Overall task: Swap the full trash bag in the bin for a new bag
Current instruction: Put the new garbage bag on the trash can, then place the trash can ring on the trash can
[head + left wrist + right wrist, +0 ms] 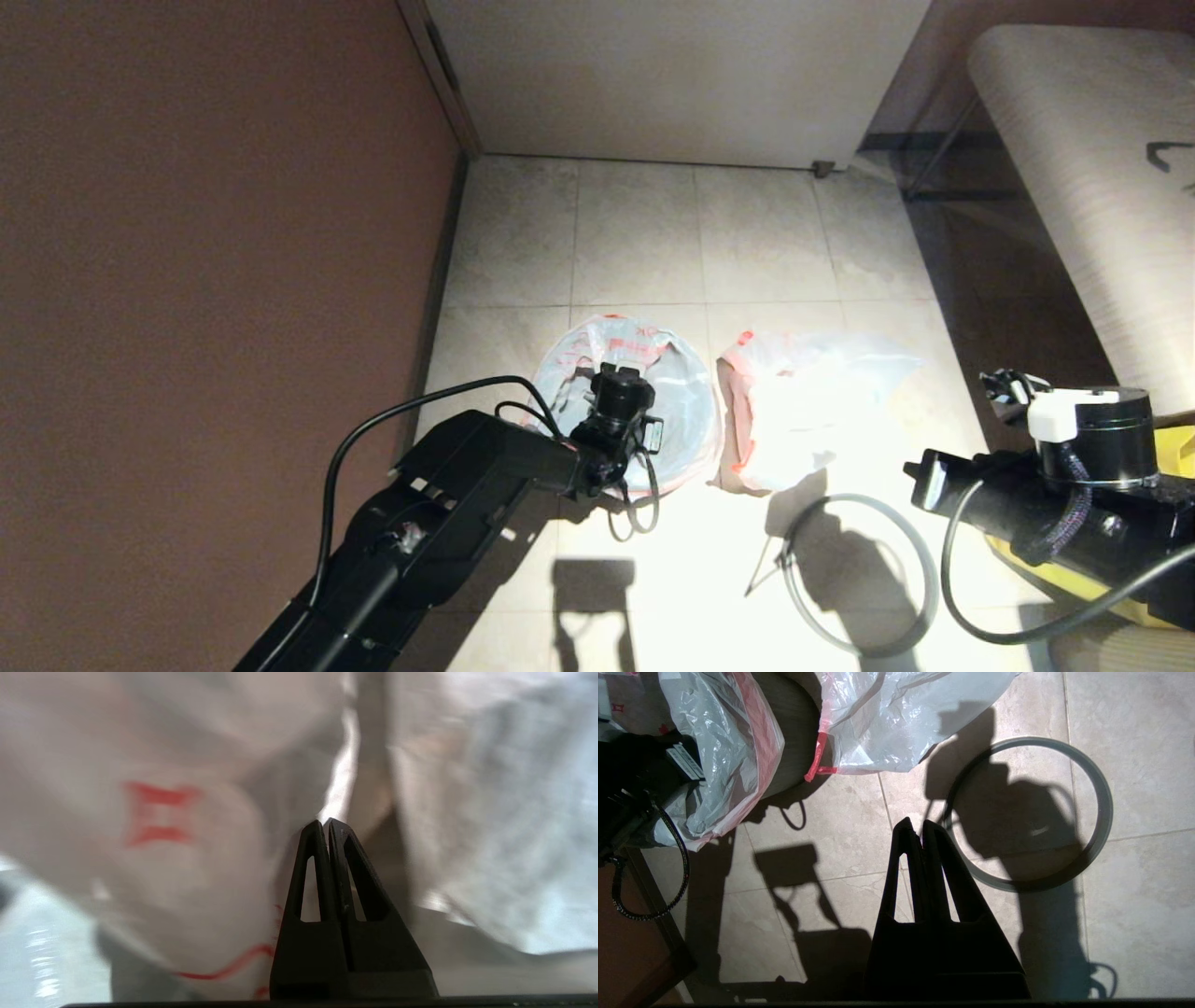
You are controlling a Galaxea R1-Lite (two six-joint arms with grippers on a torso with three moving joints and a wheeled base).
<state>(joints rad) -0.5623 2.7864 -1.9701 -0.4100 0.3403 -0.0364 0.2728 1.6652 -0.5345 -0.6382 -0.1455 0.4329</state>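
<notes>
The bin [794, 732] stands on the tiled floor, its dark ribbed wall showing between two bags. The full trash bag [686, 411], white with red print, sits in it and drapes over its wall; its contents do not show clearly. My left gripper [325, 821] reaches down into the bag's mouth, shut, with a fold of film rising from its tips. The new bag [803, 411] lies crumpled on the floor just right of the bin. The grey hoop [1105, 807] lies loose on the tiles. Beside the hoop my right gripper [915, 823] hangs shut and empty.
A brown wall [215, 280] runs close along the left of the bin. A white door closes the far end. The big yellow bag [1172, 439] sits at the right behind my right arm [1027, 495], below a pale bench.
</notes>
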